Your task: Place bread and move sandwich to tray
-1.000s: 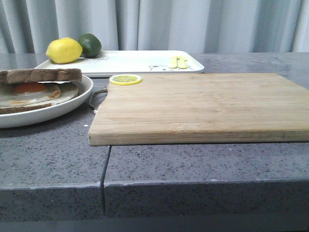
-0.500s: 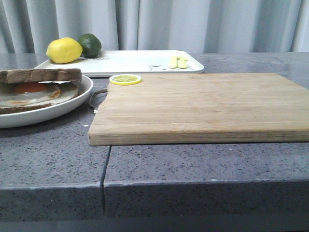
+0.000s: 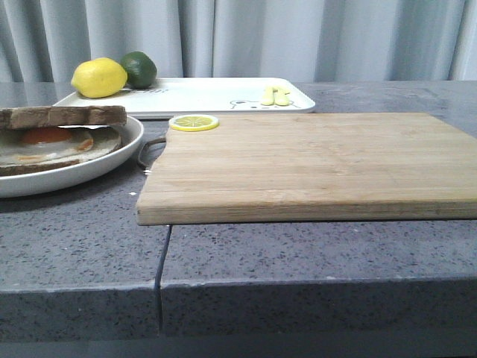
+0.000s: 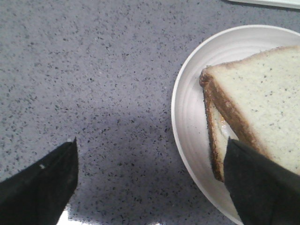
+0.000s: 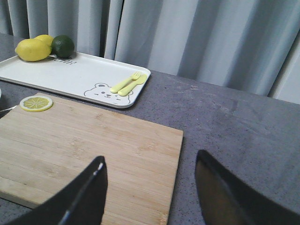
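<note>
The sandwich (image 3: 52, 142) sits in a round white plate (image 3: 112, 160) at the left of the front view, its fried egg showing between brown slices. The bread (image 4: 262, 103), pale-faced with a dark crust, lies on top as the upper slice (image 3: 63, 115). The white tray (image 3: 201, 95) lies at the back, with a bear drawing (image 5: 99, 90). My left gripper (image 4: 151, 145) is open above the counter beside the plate (image 4: 187, 117), one finger (image 4: 262, 187) over the sandwich's edge. My right gripper (image 5: 151, 157) is open, empty, over the right end of the cutting board (image 5: 93, 140). Neither gripper shows in the front view.
A wooden cutting board (image 3: 305, 160) fills the middle, a lemon slice (image 3: 194, 122) at its far left corner. On the tray lie a lemon (image 3: 98, 77), an avocado (image 3: 139, 68) and a yellow fork and spoon (image 5: 127, 83). Grey curtains hang behind the speckled counter (image 3: 74, 246).
</note>
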Robot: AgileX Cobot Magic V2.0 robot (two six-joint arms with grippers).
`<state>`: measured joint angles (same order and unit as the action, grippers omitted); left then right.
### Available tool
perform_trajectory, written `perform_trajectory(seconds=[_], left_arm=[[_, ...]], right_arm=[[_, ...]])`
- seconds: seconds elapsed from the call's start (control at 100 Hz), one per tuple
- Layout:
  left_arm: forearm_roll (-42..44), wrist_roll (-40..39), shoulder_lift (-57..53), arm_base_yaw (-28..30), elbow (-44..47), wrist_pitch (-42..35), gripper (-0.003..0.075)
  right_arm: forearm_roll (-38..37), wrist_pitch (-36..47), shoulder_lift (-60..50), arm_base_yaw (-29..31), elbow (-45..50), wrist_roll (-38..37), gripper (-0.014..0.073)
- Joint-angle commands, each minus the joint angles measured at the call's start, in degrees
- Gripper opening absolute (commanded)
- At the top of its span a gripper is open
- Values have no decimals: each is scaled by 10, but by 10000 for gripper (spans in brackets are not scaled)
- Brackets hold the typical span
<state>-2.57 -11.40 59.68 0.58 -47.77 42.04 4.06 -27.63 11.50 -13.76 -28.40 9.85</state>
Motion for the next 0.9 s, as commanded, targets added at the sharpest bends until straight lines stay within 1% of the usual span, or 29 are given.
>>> perform_trajectory(seconds=[0.0, 0.09, 0.4, 0.89], left_arm=[[-28, -6, -3, 2, -1, -59, 578], [-49, -6, 3, 2, 9, -78, 578], [-73, -6, 56, 2, 10, -86, 578], [-73, -6, 115, 2, 10, -117, 578]], right_arm=[[-4, 50, 6, 3, -14, 0, 428], [-4, 51, 6, 3, -14, 0, 428], [-4, 54, 6, 3, -14, 0, 428], [-4, 54, 6, 3, -14, 0, 428]])
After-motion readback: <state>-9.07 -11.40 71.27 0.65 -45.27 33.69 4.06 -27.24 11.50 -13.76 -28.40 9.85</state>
